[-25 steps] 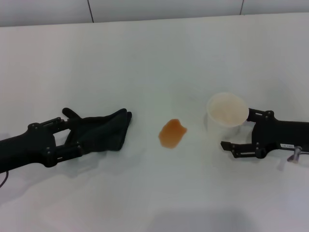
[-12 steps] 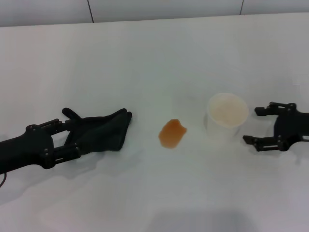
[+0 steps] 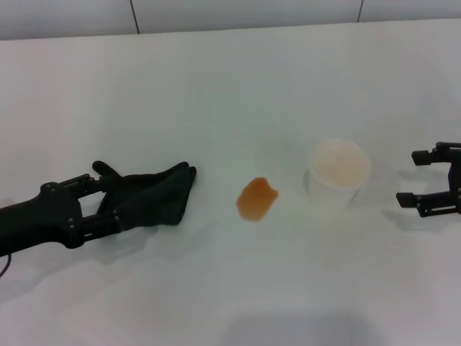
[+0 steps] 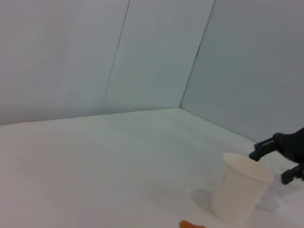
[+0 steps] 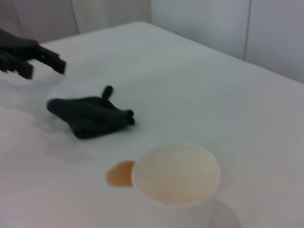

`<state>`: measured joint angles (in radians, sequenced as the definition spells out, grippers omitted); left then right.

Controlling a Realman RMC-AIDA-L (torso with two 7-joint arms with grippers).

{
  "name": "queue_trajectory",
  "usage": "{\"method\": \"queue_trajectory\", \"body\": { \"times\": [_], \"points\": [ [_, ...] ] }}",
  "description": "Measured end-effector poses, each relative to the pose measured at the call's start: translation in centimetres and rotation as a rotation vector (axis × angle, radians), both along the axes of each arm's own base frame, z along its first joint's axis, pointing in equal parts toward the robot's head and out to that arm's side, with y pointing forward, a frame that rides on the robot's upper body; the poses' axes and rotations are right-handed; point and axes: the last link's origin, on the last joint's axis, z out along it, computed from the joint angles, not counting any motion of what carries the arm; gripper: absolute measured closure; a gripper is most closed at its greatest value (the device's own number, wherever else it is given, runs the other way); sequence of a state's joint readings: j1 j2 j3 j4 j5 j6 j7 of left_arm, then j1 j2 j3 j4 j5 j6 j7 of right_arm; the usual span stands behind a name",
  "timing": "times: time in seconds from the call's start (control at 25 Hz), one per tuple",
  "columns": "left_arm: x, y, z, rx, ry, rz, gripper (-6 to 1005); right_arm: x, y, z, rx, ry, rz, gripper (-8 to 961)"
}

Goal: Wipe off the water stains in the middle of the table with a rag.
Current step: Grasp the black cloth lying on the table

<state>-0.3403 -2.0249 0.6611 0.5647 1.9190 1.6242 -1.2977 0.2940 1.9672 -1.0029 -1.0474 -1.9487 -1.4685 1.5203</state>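
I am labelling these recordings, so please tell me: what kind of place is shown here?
Probably a lab or test bench rather than a home. A plain white table stands before bare panelled walls, carrying only a dark rag, a white cup and an orange-brown stain.

Head view: high, looking forward and down over table (image 3: 230, 79), both arms in frame. Left wrist view: low, near tabletop, facing across toward white cup (image 4: 240, 187) and back wall. Right wrist view: slightly raised, close behind cup (image 5: 175, 175), facing opposite way toward rag (image 5: 90, 116). Shared by all three: cup (image 3: 338, 169) and orange stain (image 3: 256, 199), barely caught in left wrist view.
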Motion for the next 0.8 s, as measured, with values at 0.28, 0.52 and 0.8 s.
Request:
{"method": "queue_trajectory", "body": {
  "times": [0.28,0.52,0.8],
  "points": [
    [0.0,0.2,0.1,0.009,0.011,0.000,234,-3.1,1.0,-0.1,-0.043,0.043,0.078,96],
    [0.0,0.3,0.1,0.009,0.011,-0.004,234,-5.4,1.8,-0.8,-0.057,0.063,0.152,96],
    [0.1,0.3,0.0,0.009,0.009,-0.004,233,-7.0,2.2,-1.2,-0.064,0.091,0.209,96]
  ]
}}
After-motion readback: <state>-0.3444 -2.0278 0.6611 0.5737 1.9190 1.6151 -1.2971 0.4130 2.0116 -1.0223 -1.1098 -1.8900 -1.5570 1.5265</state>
